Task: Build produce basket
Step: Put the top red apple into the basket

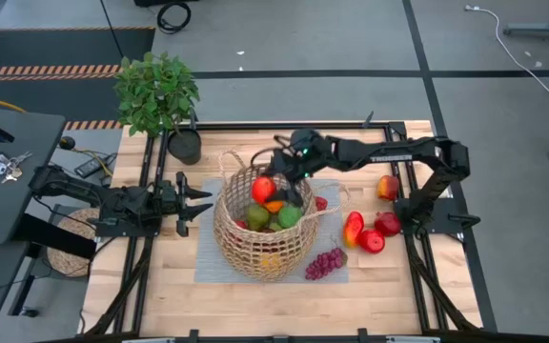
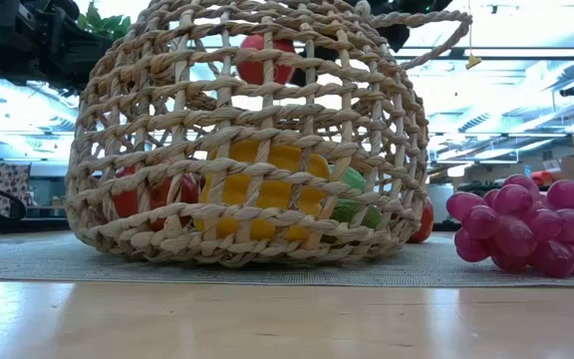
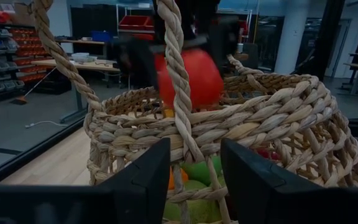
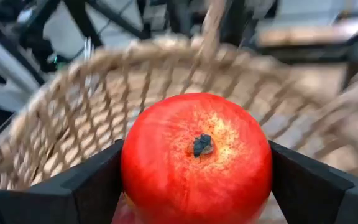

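Observation:
The tan wicker basket (image 1: 263,229) stands on a grey mat (image 1: 208,267) at the table's middle. It holds green, orange, yellow and red pieces (image 1: 273,215). My right gripper (image 1: 274,187) is over the basket's opening, shut on a red apple (image 1: 263,188); the apple also shows in the right wrist view (image 4: 196,158) and the low view (image 2: 263,58). My left gripper (image 1: 196,202) is open and empty just left of the basket. In the left wrist view (image 3: 194,180) a loop handle (image 3: 178,93) shows beyond its fingers. A grape bunch (image 1: 324,262) and several red fruits (image 1: 371,229) lie on the table right of the basket. My right gripper pinches the red apple between its two fingers (image 4: 98,186), by two opposite sides (image 4: 132,168). Its stem end (image 4: 202,144) faces the wrist camera. The fingers reach in from the table's right, slanting down. The apple is lifted clear, above the fruit in the basket.
A leafy potted plant (image 1: 157,90) in a black pot (image 1: 185,145) stands at the table's far left. One red-yellow fruit (image 1: 387,187) lies far right. The near part of the wooden table (image 1: 255,305) is bare wood. Metal frame rails (image 1: 141,267) run along both sides.

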